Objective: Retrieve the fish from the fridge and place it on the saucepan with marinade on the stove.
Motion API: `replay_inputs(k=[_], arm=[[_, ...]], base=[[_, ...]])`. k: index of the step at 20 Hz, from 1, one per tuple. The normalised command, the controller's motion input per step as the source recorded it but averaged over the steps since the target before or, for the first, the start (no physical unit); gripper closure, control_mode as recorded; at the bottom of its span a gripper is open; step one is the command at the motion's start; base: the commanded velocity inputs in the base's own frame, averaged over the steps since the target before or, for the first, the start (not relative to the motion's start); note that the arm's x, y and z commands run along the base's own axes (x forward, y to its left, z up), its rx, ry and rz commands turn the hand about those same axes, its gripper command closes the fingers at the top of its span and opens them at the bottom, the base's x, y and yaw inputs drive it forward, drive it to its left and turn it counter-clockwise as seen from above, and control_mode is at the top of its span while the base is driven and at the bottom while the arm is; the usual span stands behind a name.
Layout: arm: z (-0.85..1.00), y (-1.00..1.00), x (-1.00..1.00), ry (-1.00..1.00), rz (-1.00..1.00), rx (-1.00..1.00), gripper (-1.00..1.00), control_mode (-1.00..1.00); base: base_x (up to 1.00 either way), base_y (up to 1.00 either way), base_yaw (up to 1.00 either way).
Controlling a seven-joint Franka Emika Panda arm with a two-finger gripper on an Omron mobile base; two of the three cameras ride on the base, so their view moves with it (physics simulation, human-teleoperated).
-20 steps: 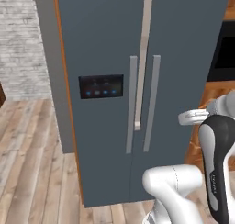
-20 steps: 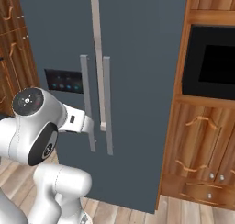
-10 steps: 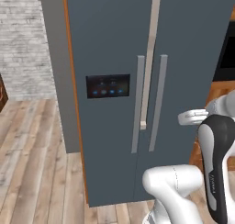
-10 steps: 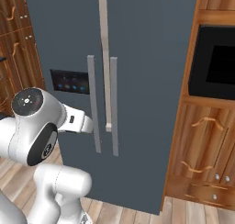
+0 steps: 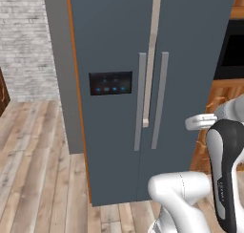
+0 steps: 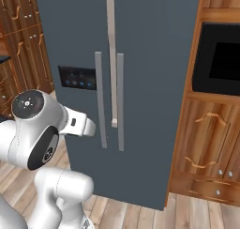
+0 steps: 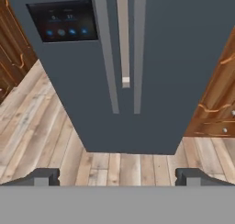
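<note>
The fridge stands straight ahead with both doors shut, so the fish must be somewhere inside, out of sight. It is a tall, dark blue-grey two-door unit, flanked by wooden cabinets and standing on a plank floor. A black panel with blue lights sits on the left door. Two long grey vertical handles run side by side at the middle seam.

The claw hangs well apart from the doors, its two dark tips spread wide and holding nothing; in the hand view it looks at the lower half of the fridge and the floor in front of it.

Judging by the look of it, a door should be stiff and fairly heavy, swinging on its outer hinge — so the place to take hold is one of the handles, where the bar stands clear of the door face and the tips can close around it. A grip near the middle of the bar would likely give good leverage. The smooth bar may be slippery, so a firm closure seems wise before pulling. Which door hides the fish cannot be told from here.
</note>
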Motion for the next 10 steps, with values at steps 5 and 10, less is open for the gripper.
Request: replay_inputs(k=[5, 10], arm=[[0.00, 0.00, 0.00, 0.00, 0.00, 0.00, -1.00, -1.00], [0.07, 0.00, 0.44, -0.08, -0.02, 0.00, -1.00, -1.00]], base=[[-0.01, 0.00, 0.00], [0.00, 0.00, 0.00]])
